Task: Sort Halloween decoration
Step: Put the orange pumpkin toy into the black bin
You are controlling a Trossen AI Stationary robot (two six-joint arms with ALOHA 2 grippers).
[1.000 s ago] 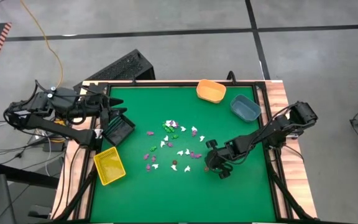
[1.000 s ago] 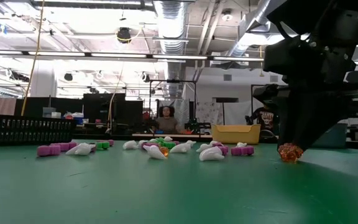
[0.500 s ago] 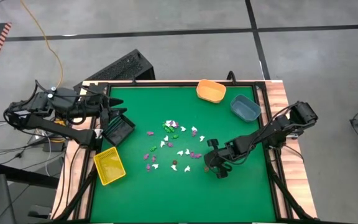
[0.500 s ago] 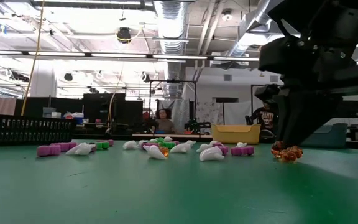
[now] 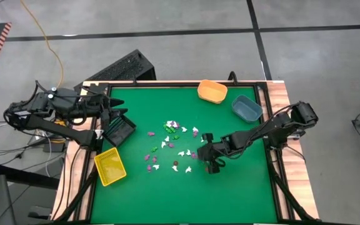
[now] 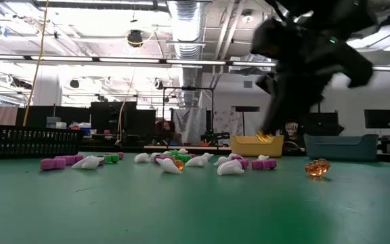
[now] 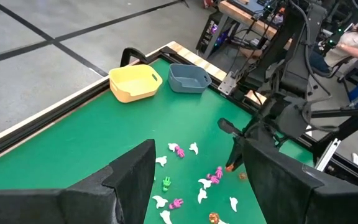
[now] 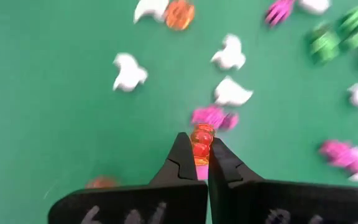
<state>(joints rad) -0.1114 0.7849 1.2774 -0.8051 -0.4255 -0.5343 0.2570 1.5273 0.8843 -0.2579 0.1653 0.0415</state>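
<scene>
The Halloween decoration is a scatter of tiny white, purple, green and orange trinkets (image 5: pixel 174 147) lying mid-table. My right gripper (image 5: pixel 202 156) hangs above the pile's right edge, shut on one orange trinket (image 8: pixel 199 147). That trinket also shows in the low view (image 6: pixel 266 137). Another orange trinket (image 6: pixel 317 167) lies on the table under and beside the gripper. My left gripper (image 5: pixel 114 112) waits open at the table's left, above the black bin (image 5: pixel 119 130). In its wrist view the fingers (image 7: pixel 129 186) frame the pile, touching nothing. My right gripper pinches the small orange trinket (image 8: pixel 200 138) between its two fingertips (image 8: pixel 180 155). The trinket sticks out a little past the tips. The fingers slant down from the table's right side. The trinket is lifted clear of the table.
A yellow bin (image 5: pixel 110 167) sits at the near left beside the black bin. An orange bin (image 5: pixel 212 91) and a blue bin (image 5: pixel 247 108) stand at the far right. Bare green mat lies along the near edge (image 5: pixel 186 200). A raised rim borders the table.
My right gripper has taken hold of one orange trinket and risen with it, moving toward the table's left, over the pile's edge. The trinket is lifted clear now; a second orange trinket has stayed on the mat where the gripper was.
</scene>
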